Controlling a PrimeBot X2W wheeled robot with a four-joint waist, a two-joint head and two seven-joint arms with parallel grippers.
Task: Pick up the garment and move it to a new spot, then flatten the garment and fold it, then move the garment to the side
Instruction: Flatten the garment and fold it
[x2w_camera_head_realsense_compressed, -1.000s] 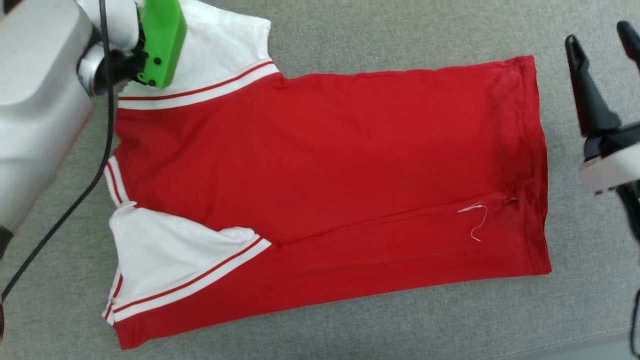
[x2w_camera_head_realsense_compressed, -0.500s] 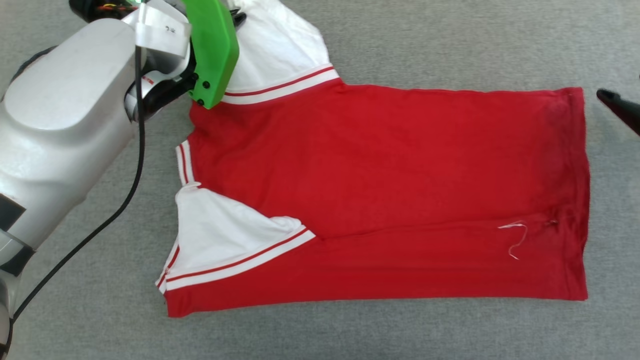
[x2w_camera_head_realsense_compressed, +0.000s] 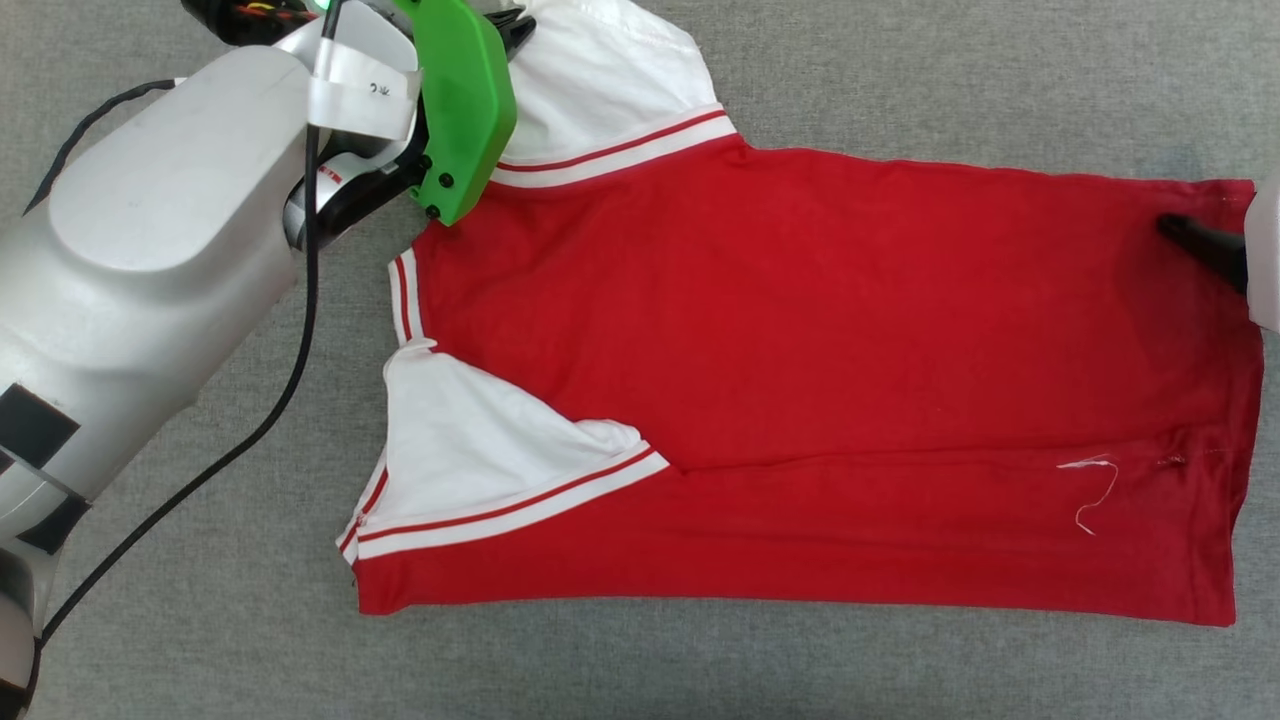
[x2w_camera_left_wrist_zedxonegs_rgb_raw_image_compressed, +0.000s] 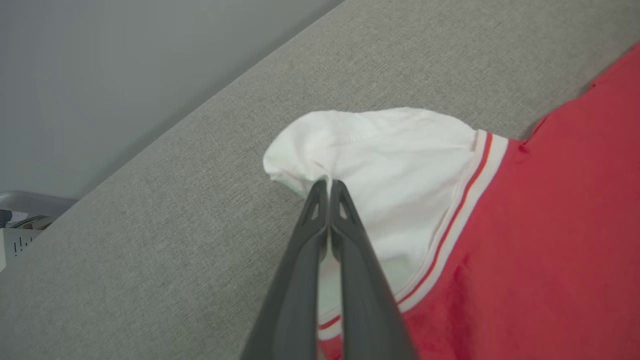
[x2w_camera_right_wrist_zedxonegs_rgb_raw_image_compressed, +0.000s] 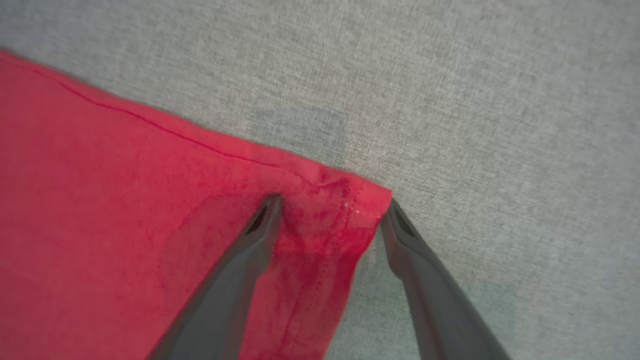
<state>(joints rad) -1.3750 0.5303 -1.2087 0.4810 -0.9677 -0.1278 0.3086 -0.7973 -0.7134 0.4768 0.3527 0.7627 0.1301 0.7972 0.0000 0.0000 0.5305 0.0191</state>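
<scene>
The garment (x2w_camera_head_realsense_compressed: 800, 330) lies flat on the grey cloth surface, plain red side up, collar to the left and hem to the right. Its near white sleeve (x2w_camera_head_realsense_compressed: 470, 450) is folded onto the body. My left gripper (x2w_camera_left_wrist_zedxonegs_rgb_raw_image_compressed: 328, 182) is shut on the edge of the far white sleeve (x2w_camera_left_wrist_zedxonegs_rgb_raw_image_compressed: 390, 150), which bunches slightly at the fingertips. In the head view that gripper (x2w_camera_head_realsense_compressed: 510, 28) sits at the top, past the green wrist cover. My right gripper (x2w_camera_right_wrist_zedxonegs_rgb_raw_image_compressed: 332, 202) is open, one finger on the red cloth (x2w_camera_right_wrist_zedxonegs_rgb_raw_image_compressed: 125, 200) and the other just off the far hem corner.
A black cable (x2w_camera_head_realsense_compressed: 250, 430) hangs from my left arm over the grey surface (x2w_camera_head_realsense_compressed: 900, 80). A loose white thread (x2w_camera_head_realsense_compressed: 1095, 490) lies near the hem. In the left wrist view the surface's edge runs diagonally, with a pale bin (x2w_camera_left_wrist_zedxonegs_rgb_raw_image_compressed: 25, 215) beyond it.
The head camera has shifted, so the whole picture slid right. My right gripper has come down from beside the garment onto its far hem corner. The left gripper stays shut on the sleeve.
</scene>
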